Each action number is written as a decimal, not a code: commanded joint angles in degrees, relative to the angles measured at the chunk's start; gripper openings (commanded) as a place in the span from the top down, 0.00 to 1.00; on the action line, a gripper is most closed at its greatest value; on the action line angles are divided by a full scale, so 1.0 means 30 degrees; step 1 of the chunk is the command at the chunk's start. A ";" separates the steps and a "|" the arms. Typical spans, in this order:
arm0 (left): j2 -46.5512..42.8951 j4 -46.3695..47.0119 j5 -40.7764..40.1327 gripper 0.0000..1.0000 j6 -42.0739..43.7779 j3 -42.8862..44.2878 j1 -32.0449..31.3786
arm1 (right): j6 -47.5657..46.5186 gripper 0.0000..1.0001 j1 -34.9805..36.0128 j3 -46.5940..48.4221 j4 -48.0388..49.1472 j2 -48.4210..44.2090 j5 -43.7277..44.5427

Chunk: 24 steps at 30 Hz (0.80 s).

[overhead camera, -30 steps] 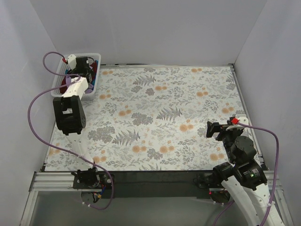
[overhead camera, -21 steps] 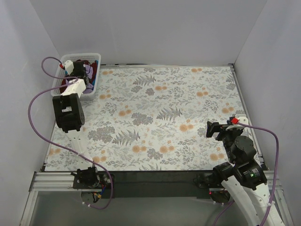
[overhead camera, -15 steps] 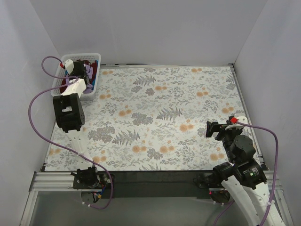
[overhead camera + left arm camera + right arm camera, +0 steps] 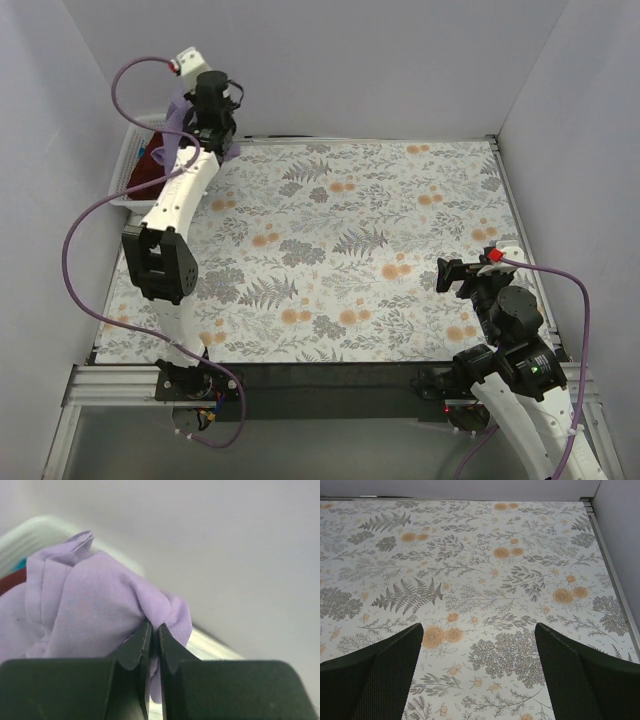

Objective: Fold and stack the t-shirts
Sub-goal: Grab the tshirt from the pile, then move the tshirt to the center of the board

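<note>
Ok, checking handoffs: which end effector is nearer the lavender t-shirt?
Left. The left end effector is shut on the lavender t-shirt, far left; the right end effector hangs open at the near right, well apart.

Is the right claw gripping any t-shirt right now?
No, the right claw is wide open over the floral-patterned table cover, nothing between its fingers.

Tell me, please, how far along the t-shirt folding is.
Done: nothing folded; no shirt lies on the table. In hand: the left gripper is shut on the lavender t-shirt, held above the basket. Left: folding it, then the maroon t-shirt in the basket.
</note>
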 commanded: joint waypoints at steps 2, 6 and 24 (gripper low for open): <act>-0.3136 0.1827 0.1048 1.00 0.1184 0.2593 -0.4244 | -0.0368 0.02 -0.0018 -0.0026 0.1031 -0.0221 -0.0281; -0.4278 0.1827 0.1696 1.00 0.1535 0.2862 -0.6355 | -0.0368 0.02 0.0011 -0.0084 0.1061 -0.0427 -0.0428; -1.5555 -0.1298 0.4211 0.41 -0.0212 -1.7167 -0.7325 | 0.0655 0.01 0.0011 0.2611 0.0708 0.5047 -0.5818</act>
